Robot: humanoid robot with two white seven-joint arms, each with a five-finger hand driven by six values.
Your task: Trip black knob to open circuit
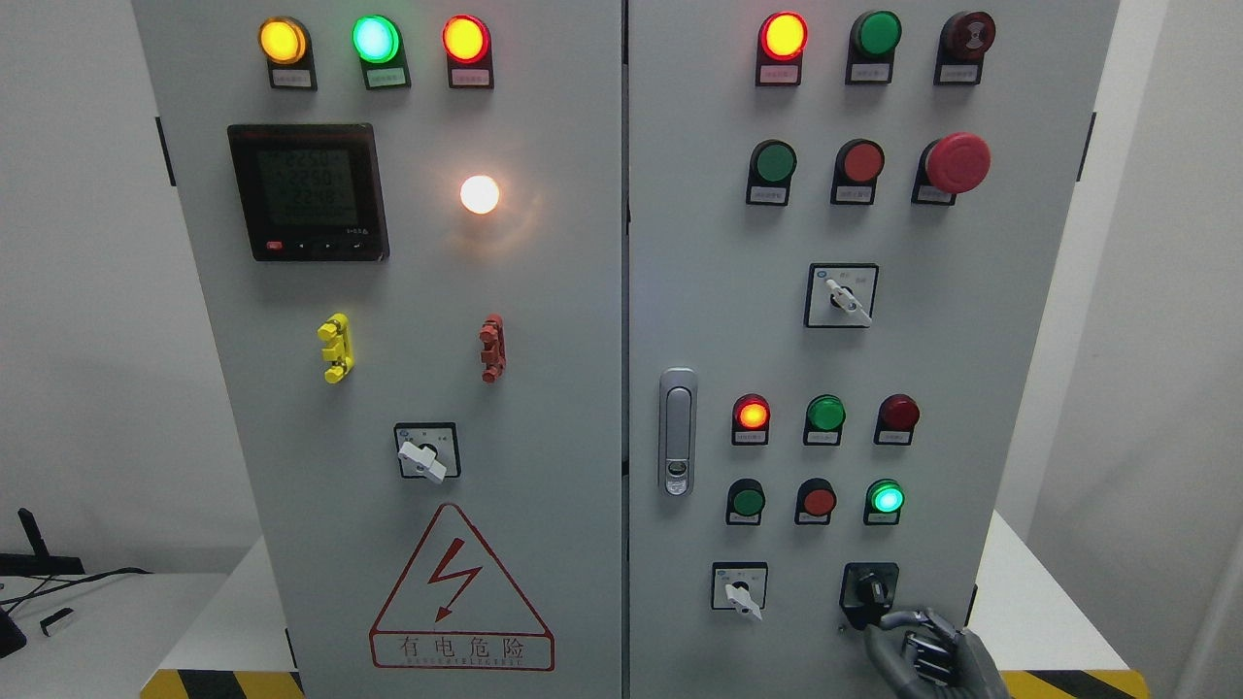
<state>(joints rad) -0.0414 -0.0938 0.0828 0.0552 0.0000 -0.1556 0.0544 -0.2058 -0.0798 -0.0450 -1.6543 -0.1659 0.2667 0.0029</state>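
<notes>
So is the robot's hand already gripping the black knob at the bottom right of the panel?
No: the right hand sits just below the black knob, its fingertips at the lower edge of the knob's base plate, not wrapped around the knob.

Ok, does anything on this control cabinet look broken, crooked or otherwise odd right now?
Nothing looks damaged or askew. The bright white spot on the left door is probably a reflection or lamp; I can't tell which. The right hand is just below the black knob.
</notes>
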